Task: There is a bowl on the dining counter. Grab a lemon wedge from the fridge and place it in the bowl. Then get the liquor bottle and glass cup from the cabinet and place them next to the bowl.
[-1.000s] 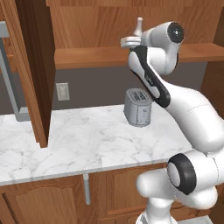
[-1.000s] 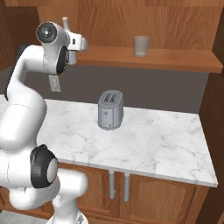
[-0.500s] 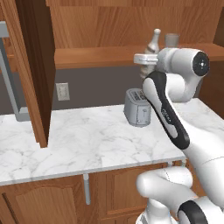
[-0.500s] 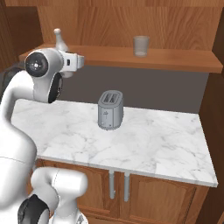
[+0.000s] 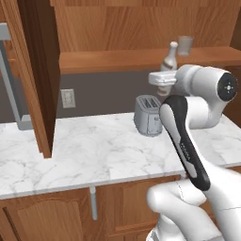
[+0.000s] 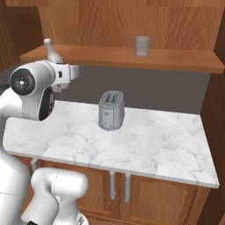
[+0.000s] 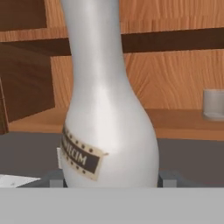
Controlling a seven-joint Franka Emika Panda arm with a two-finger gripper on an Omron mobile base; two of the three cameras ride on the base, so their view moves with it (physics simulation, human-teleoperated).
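Liquor bottle (image 7: 107, 131) upright between gripper (image 7: 109, 180) fingers, off the shelf (image 6: 176, 59)

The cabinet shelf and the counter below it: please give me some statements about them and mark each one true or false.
1. The liquor bottle stands upright. True.
2. The glass cup lies on its side on the counter. False: it stands upright on the cabinet shelf.
3. A toaster stands on the marble counter. True.
4. The gripper is far from the bottle. False: in the hand view the bottle stands close, between the two finger tips.
5. The cabinet door is shut. False: it stands open at the left.
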